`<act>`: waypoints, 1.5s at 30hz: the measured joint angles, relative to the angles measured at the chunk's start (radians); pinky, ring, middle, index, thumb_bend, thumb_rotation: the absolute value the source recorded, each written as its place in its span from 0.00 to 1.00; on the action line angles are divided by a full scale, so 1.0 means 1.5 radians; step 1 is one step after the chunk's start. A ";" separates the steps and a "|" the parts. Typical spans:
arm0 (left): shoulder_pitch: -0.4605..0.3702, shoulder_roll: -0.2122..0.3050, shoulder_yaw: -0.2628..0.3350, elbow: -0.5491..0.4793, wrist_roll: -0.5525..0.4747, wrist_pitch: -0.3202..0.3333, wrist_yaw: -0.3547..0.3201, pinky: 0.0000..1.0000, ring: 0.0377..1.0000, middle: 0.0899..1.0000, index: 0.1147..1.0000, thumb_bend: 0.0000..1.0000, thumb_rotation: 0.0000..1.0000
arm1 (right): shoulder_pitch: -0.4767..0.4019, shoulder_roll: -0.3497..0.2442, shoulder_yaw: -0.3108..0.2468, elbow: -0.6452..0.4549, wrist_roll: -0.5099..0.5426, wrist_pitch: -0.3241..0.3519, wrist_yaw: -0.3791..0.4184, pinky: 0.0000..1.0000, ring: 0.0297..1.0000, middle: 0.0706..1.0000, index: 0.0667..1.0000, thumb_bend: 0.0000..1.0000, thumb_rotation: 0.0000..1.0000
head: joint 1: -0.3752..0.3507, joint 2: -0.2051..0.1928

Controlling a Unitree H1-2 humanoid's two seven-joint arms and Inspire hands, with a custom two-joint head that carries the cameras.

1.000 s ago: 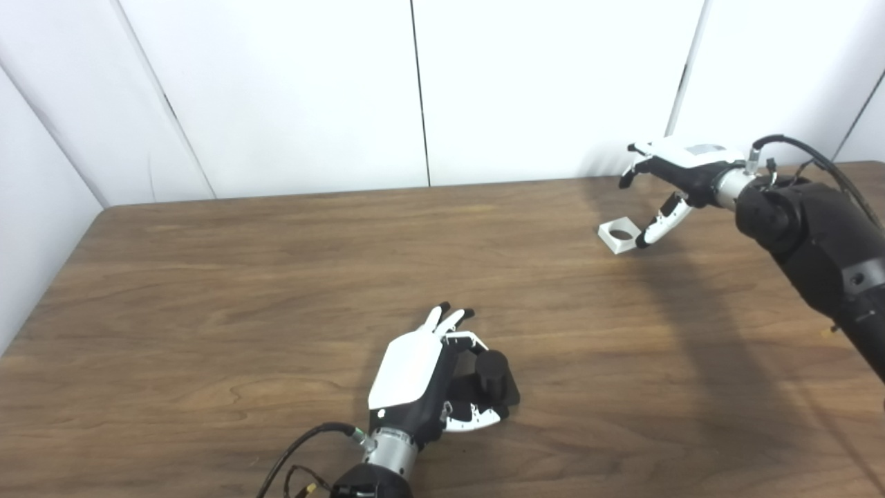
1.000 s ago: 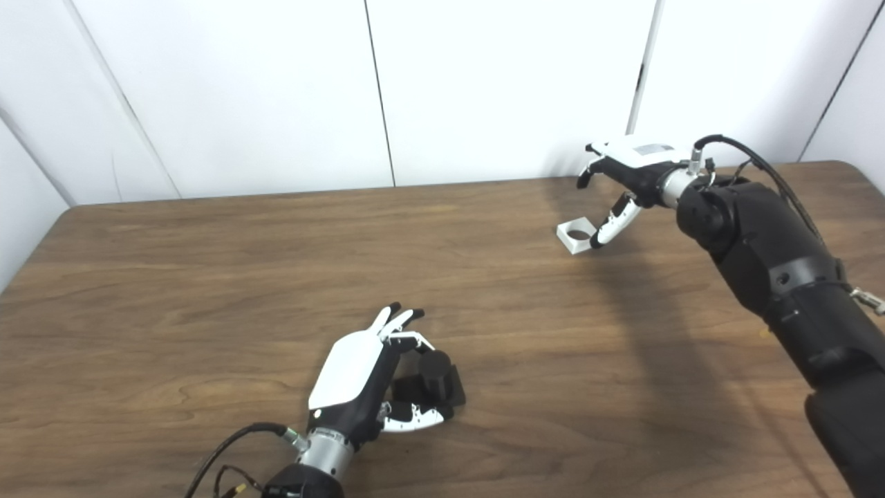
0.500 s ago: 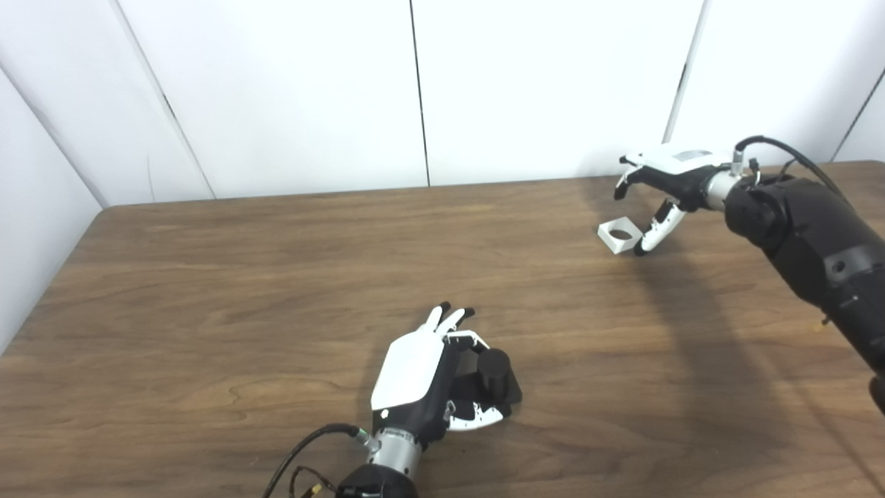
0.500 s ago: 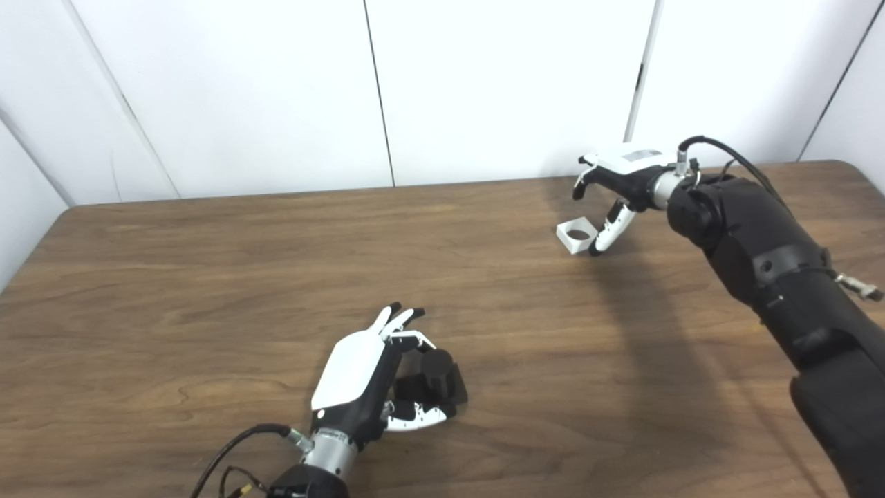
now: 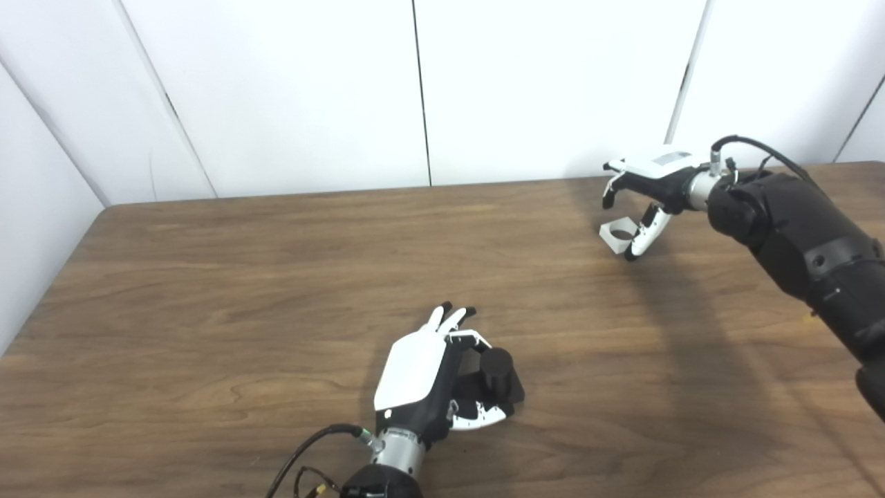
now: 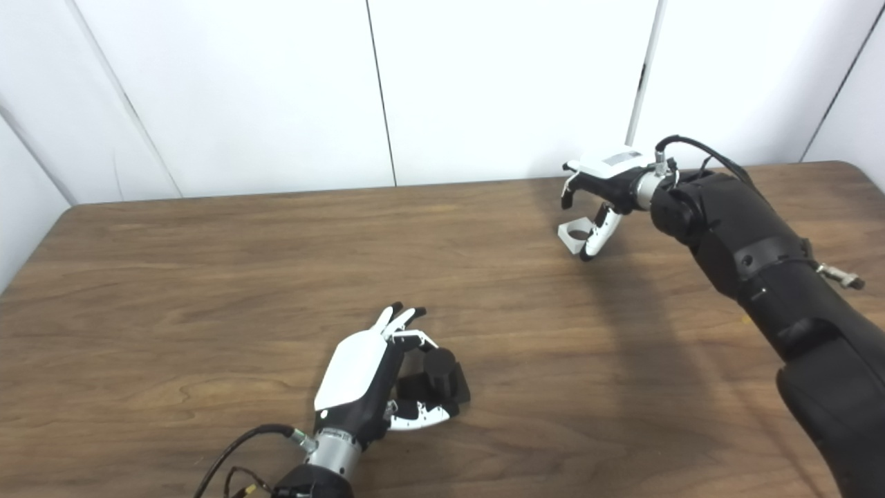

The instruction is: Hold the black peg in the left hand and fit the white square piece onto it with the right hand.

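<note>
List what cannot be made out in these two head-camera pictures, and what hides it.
- Both views: the right hand covers the near side of the white square piece; any grip is unclear.
- Both views: the left hand hides part of the black peg; contact is uncertain.
- The picture's right edge cuts off the right arm.

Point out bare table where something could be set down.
Bare: the wide middle of the table between the left hand and right hand, and its whole left side. Crowded: around the black peg and the white square piece.
</note>
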State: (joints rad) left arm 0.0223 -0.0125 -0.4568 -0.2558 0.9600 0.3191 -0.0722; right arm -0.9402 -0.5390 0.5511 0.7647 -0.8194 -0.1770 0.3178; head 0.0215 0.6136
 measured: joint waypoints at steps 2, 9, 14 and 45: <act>0.000 0.000 0.000 0.000 0.000 0.000 0.001 0.93 1.00 0.92 0.43 0.52 0.07 | -0.001 0.001 0.003 0.004 -0.001 0.000 0.001 1.00 1.00 1.00 0.73 0.85 0.31 | 0.000 0.001; 0.000 -0.002 -0.001 0.001 0.000 0.006 0.002 0.94 1.00 0.93 0.43 0.52 0.07 | -0.005 0.004 0.017 0.010 -0.010 0.000 0.013 1.00 1.00 1.00 0.74 0.85 0.33 | 0.003 0.001; 0.000 -0.006 -0.002 0.001 0.000 0.010 0.002 0.94 1.00 0.92 0.43 0.52 0.07 | -0.010 0.005 0.021 0.022 -0.013 -0.001 0.014 1.00 1.00 1.00 0.74 0.85 0.33 | 0.003 0.001; 0.000 -0.011 -0.004 0.001 0.000 0.012 0.003 0.95 1.00 0.92 0.43 0.52 0.06 | -0.024 0.009 0.029 0.055 -0.017 -0.025 0.007 1.00 1.00 1.00 0.72 0.83 0.30 | 0.002 0.004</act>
State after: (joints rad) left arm 0.0222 -0.0284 -0.4629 -0.2549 0.9601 0.3367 -0.0673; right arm -0.9759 -0.5252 0.5943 0.8475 -0.8445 -0.2138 0.3287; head 0.0245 0.6197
